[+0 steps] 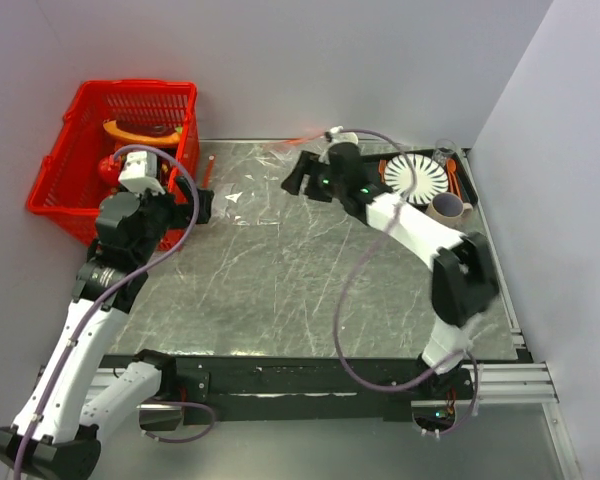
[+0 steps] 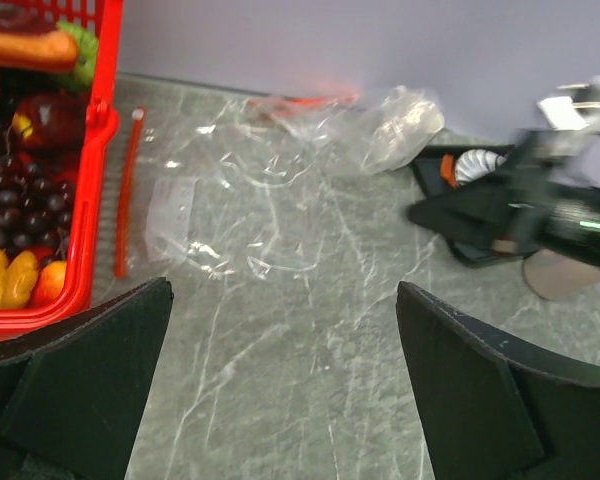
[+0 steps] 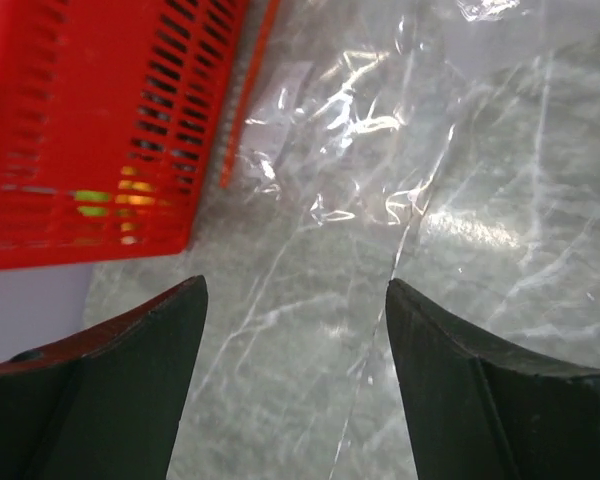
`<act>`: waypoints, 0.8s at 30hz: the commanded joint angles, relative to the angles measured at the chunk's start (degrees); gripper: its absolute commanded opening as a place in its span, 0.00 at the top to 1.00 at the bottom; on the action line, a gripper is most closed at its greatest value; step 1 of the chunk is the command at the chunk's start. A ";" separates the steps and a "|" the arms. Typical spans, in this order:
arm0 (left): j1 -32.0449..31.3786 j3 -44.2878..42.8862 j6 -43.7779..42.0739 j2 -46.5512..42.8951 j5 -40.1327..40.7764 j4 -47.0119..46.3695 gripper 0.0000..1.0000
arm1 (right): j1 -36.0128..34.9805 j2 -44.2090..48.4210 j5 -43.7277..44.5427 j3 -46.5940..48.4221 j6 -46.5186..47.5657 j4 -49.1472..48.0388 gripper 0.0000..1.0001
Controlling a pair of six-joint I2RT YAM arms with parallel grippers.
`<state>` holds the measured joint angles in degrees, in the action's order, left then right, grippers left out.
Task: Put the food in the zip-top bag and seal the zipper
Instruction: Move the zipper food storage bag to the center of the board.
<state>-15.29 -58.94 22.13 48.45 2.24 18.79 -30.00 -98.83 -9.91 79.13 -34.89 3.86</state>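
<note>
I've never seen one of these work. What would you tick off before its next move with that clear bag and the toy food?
1. Left gripper open and empty: ok.
2. Right gripper jaws apart, nothing between them: ok.
3. Zip-top bag lying flat on the table, beside the red basket: ok.
4. Zipper undone so the mouth can take food: cannot tell.
5. Food inside the bag: not ok. The grape bunch and red fruit lie in the basket.
</note>
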 commanded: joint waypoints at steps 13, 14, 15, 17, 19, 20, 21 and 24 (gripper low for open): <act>0.08 9.37 -0.77 -6.52 -3.82 -8.15 0.01 | -5.07 -32.12 9.82 34.76 1.58 16.27 0.27; 0.08 9.37 -0.95 -6.44 -3.74 -8.15 0.01 | -5.16 -32.74 11.13 35.03 1.50 16.53 0.27; -0.09 9.37 -1.12 -6.35 -3.56 -8.41 0.01 | -5.33 -33.53 11.84 35.21 1.50 16.62 0.27; -0.88 9.37 -1.47 -6.08 -3.03 -8.42 0.01 | -5.42 -33.89 12.46 34.51 1.58 15.92 0.30; -1.58 9.72 -1.30 -6.08 -3.03 -8.68 0.01 | -5.42 -34.50 12.55 34.33 1.50 15.57 0.34; -1.67 10.41 -1.30 -6.00 -3.55 -8.94 0.01 | -5.60 -34.76 12.64 34.33 1.67 15.57 0.36; -1.76 10.68 -1.30 -5.91 -4.25 -9.12 0.01 | -5.60 -35.29 12.72 34.42 1.93 15.65 0.38; -1.94 10.60 -1.74 -5.91 -4.53 -8.68 0.01 | -5.86 -35.82 12.64 34.51 2.29 15.92 0.44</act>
<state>-16.84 -48.47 21.67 42.63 -0.78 12.69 -35.11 -133.53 1.10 111.44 -33.41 19.62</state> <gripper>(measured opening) 0.994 0.592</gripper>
